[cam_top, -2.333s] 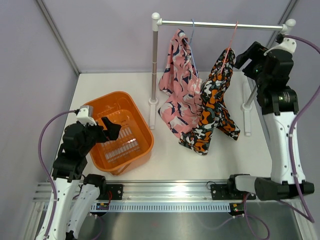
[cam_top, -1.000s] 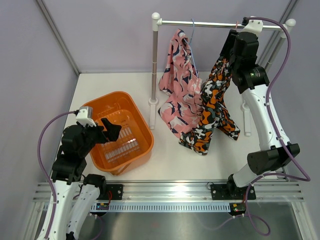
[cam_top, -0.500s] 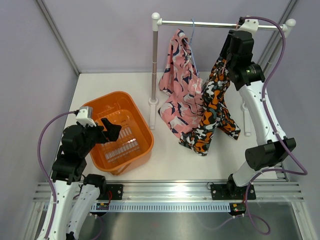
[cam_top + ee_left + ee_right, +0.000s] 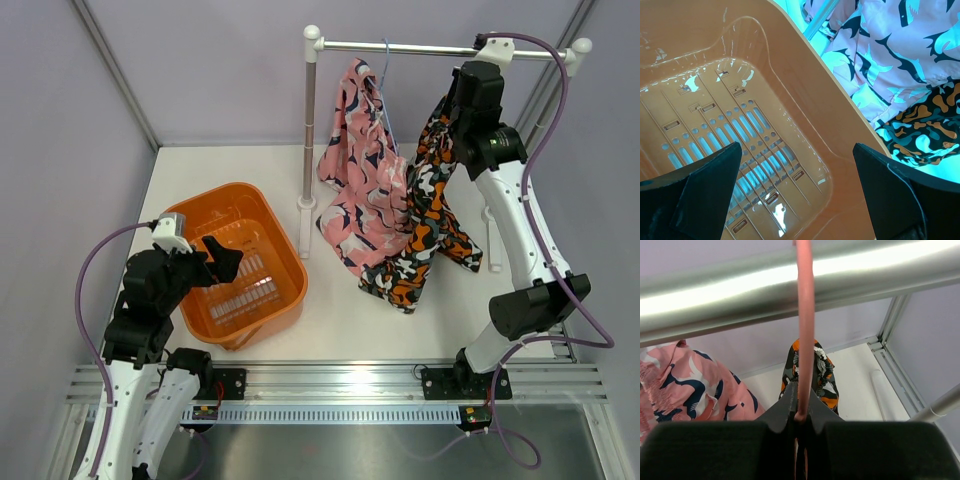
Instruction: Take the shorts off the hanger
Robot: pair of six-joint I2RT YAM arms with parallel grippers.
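— Progress so far?
— None off yet: camouflage shorts [image 4: 425, 215] and pink shorts [image 4: 360, 170] both hung from the rail [image 4: 430, 47] over the counter's [image 4: 330, 310] back edge.
— Fingers?
— Right fingers [image 4: 779, 416] pinched the coral hanger [image 4: 804, 315]; left fingers [image 4: 710, 190] gaped over the basket [image 4: 232, 188].

No writing, label, brand, number or sign can be read in any of the three views. In the overhead view, a small dark module [image 4: 207, 411] on the rail [image 4: 330, 412] at about seven o'clock and a second module [image 4: 471, 417] at about five o'clock carry coloured specks, too small to make out as print.
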